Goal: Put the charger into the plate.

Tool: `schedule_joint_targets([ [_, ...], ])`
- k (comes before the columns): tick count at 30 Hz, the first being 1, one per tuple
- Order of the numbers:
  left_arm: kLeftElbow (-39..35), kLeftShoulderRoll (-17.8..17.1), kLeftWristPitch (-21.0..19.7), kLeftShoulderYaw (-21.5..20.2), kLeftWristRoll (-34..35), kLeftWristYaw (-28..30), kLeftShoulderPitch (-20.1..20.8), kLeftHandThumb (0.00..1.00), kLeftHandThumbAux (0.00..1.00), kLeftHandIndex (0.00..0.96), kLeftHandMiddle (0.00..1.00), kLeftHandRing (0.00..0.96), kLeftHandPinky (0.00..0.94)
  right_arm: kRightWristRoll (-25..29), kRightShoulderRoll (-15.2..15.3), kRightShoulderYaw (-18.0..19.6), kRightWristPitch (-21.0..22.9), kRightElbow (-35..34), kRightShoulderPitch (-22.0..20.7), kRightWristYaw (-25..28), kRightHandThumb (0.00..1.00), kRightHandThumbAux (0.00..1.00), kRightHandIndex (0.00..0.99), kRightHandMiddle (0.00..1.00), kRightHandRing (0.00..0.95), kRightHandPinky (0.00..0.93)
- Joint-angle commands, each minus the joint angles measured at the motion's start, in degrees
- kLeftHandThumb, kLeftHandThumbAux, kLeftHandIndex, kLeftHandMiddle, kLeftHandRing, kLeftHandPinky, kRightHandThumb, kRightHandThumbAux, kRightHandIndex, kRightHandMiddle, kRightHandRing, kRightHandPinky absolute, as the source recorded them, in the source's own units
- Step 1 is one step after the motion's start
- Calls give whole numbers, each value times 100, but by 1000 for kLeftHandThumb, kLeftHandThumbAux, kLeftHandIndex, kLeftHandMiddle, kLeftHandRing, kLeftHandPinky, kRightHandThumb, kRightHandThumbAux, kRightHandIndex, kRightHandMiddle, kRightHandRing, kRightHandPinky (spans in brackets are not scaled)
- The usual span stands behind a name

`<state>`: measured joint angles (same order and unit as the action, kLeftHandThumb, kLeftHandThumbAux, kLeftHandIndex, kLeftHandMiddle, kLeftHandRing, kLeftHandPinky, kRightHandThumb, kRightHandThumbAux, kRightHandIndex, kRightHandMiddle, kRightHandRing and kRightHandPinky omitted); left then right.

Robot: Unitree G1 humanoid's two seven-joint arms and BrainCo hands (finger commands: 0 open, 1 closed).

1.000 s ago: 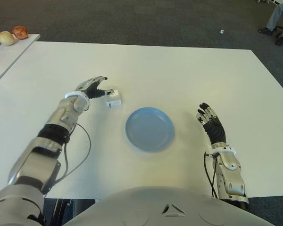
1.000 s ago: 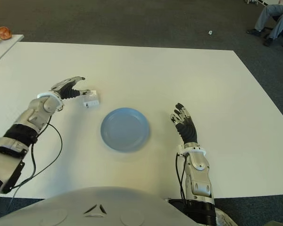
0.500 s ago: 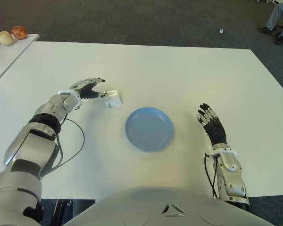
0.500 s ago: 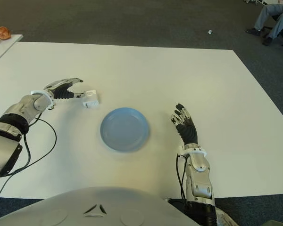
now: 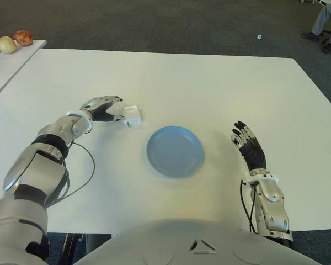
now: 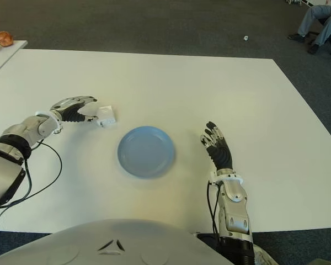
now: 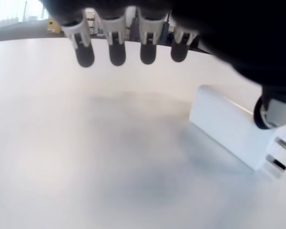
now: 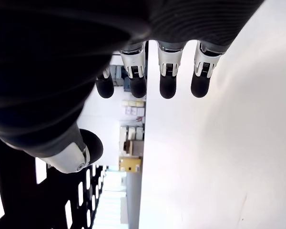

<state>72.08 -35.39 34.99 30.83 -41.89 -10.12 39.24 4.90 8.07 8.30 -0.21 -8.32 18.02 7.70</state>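
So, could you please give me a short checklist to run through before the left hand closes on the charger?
1. Charger within reach of the left hand: ok, the hand is right beside it, the thumb at its side.
2. Firm grasp made: not ok, in the left wrist view the four fingers hang apart from the charger.
3. Charger lying on the table: ok, prongs visible at one end.
4. Blue plate free to receive it: ok, nothing lies in it.
5. Right hand out of the way: ok, open, to the right of the plate.
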Motion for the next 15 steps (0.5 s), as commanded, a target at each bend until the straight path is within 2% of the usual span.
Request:
schedule_joint_targets([
  [1,134,-4,76,208,-225,-83,-38,187,421,0,0,0,0,52,9,53,-12,48,25,12,0,628,6,85,69,51],
  [15,116,49,335,363,-289,-277,0,163,442,0,0,0,0,-11,7,31,26,-25,37,9,0,643,1,81,66,48],
])
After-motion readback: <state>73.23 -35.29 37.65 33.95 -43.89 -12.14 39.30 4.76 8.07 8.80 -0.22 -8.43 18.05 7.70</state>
